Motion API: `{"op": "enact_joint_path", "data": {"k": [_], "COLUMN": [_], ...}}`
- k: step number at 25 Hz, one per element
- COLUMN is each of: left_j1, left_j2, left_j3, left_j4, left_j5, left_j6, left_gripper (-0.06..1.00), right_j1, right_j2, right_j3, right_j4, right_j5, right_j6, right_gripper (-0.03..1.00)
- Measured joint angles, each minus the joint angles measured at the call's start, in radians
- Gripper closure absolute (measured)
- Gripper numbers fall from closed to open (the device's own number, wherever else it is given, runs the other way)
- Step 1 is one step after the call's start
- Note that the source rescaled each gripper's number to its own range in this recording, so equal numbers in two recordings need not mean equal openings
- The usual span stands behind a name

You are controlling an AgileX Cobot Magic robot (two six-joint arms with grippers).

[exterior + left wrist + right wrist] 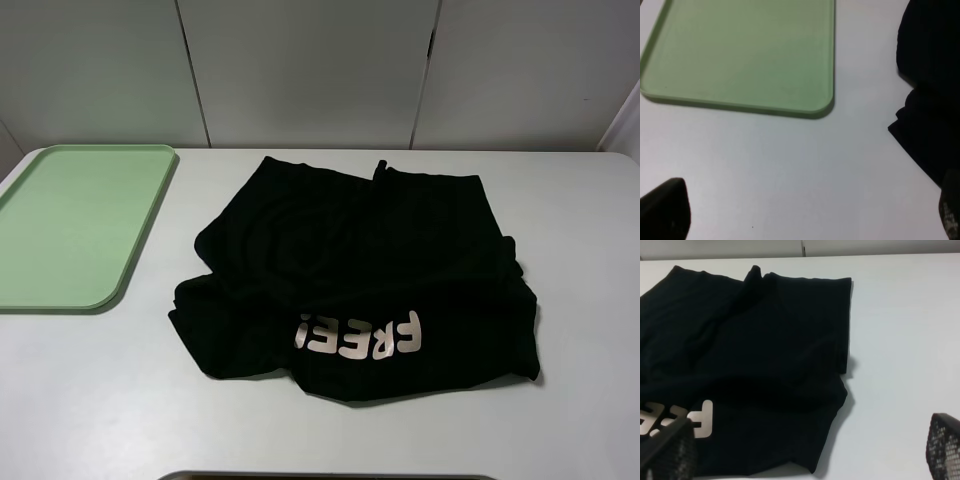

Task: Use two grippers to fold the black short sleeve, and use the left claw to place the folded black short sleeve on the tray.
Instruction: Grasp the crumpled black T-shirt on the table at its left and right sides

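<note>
Black short sleeve (360, 270) lies rumpled on the white worktop (100, 400), pale "FREE!" print (360, 335) upside down on its near part. Pale green tray (80, 225) sits to its left, not touching. Left end effector (807, 215): jaws wide apart above bare worktop between tray and shirt. Right end effector (805, 450): jaws wide apart over the shirt's right side. Neither grips cloth.

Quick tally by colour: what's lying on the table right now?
Black: 1, the T-shirt
Green: 1, the tray
Total: 2
</note>
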Motion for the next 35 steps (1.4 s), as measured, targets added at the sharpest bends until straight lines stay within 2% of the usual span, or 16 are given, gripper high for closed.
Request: {"op": "enact_joint_path", "data": {"k": [7, 12, 18, 24, 29, 32, 35], "left_j1": [-0.001, -0.049, -0.161, -0.269, -0.352, -0.395, -0.435], "left_j2": [0.0, 0.005, 0.172, 0.431, 0.624, 0.714, 0.793], "left_j3": [0.0, -0.017, -0.147, -0.315, -0.394, -0.401, -0.401], "left_j4": [-0.023, -0.075, -0.084, -0.083, -0.074, -0.034, 0.026], "left_j5": [-0.001, -0.009, 0.003, 0.01, 0.026, 0.025, 0.025], "left_j6": [0.015, 0.147, 0.292, 0.428, 0.577, 0.642, 0.698], "left_gripper": [-0.06, -0.05, -0.05, -0.05, -0.05, -0.05, -0.04], "right_j1": [0.0, 0.0, 0.0, 0.0, 0.0, 0.009, 0.065], "right_j2": [0.003, 0.147, 0.428, 0.68, 0.88, 0.982, 1.066], "right_j3": [0.0, -0.024, -0.183, -0.34, -0.397, -0.406, -0.406], "right_j4": [0.0, 0.025, 0.083, 0.17, 0.218, 0.218, 0.191], "right_j5": [0.0, 0.0, -0.025, -0.046, -0.054, -0.055, -0.056], "right_j6": [0.003, -0.056, -0.264, -0.401, -0.529, -0.65, -0.765], "right_gripper": [-0.03, -0.03, -0.03, -0.03, -0.03, -0.03, -0.03]}}
